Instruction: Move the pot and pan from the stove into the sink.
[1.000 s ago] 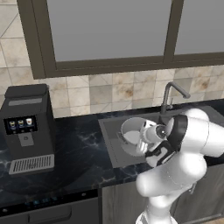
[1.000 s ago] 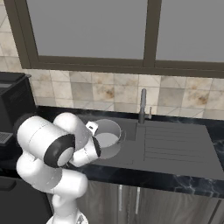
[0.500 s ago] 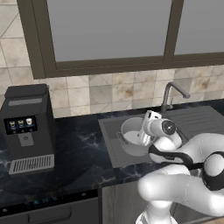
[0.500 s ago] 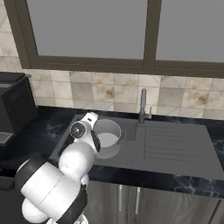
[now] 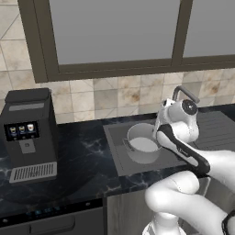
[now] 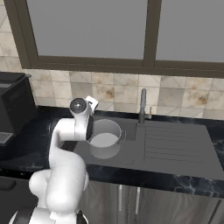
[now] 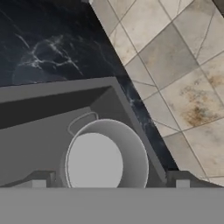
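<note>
Inside the sink, upright: the stockpot, loop handle showing. Above it, pincer spread wide, gripping nothing, beside the faucet.

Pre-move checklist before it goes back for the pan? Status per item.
1. Tall silver-grey metal pot sits upright in the dark grey rectangular sink basin: ok.
2. Gripper open, fingers apart either side of the pot and holding nothing: ok.
3. Gripper lifted clear of the pot rim: ok, the whole rim lies below the fingertips in the hand view.
4. Space left in the basin beside the pot for the pan: cannot tell, the arm covers part of it.
5. Curved metal faucet stands apart from the arm: ok.
6. Pan's place on the stove: cannot tell.
</note>
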